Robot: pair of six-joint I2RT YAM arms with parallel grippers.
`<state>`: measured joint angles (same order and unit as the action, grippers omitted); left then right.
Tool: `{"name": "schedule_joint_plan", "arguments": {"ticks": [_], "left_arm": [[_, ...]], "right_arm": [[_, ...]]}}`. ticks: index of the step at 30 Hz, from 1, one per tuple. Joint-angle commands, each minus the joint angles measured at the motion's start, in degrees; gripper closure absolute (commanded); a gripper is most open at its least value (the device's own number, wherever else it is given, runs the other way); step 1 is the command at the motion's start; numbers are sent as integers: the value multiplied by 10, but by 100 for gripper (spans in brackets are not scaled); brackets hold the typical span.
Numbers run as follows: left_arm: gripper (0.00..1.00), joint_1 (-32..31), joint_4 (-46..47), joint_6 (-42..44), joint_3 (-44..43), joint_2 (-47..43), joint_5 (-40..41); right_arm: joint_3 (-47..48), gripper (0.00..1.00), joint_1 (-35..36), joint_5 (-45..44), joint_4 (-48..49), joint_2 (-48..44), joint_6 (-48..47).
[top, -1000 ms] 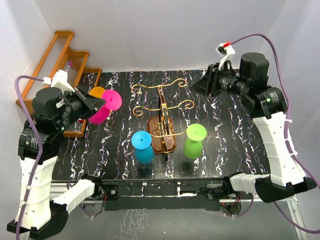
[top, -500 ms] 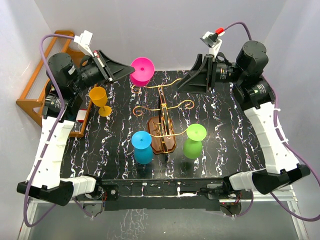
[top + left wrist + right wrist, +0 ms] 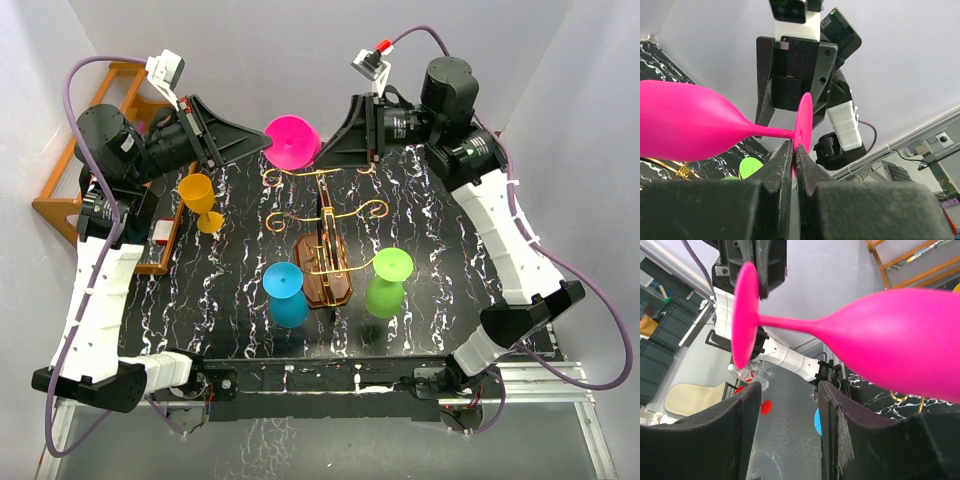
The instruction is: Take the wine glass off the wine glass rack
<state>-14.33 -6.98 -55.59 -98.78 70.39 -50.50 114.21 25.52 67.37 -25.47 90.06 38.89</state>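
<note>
My left gripper (image 3: 258, 142) is shut on the foot of a pink wine glass (image 3: 292, 142) and holds it upside down in the air above the back of the wine glass rack (image 3: 325, 245). In the left wrist view the fingertips (image 3: 788, 150) pinch the foot's rim, at the left gripper (image 3: 796, 149), and the pink glass (image 3: 685, 122) points left. My right gripper (image 3: 322, 152) is open beside the pink bowl. In the right wrist view the right gripper (image 3: 787, 390) is empty, with the pink glass (image 3: 900, 335) just above its fingers. A blue glass (image 3: 288, 293) and a green glass (image 3: 388, 282) hang on the rack's front arms.
An orange glass (image 3: 200, 200) stands upright on the black marbled table (image 3: 460, 270) at the left. A stepped orange-brown wooden shelf (image 3: 75, 165) stands at the back left. White walls close in the table on three sides.
My left arm has lifted the pink glass from beside the shelf up and right, above the rack's back. My right arm has swung left until its open gripper is at the pink bowl.
</note>
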Motion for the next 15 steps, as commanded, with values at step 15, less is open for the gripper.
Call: {"name": "schedule_joint_plan", "arguments": {"ticks": [15], "left_arm": [[100, 1, -88, 64, -7, -28, -6]], "right_arm": [[80, 51, 64, -85, -88, 7, -71]]}}
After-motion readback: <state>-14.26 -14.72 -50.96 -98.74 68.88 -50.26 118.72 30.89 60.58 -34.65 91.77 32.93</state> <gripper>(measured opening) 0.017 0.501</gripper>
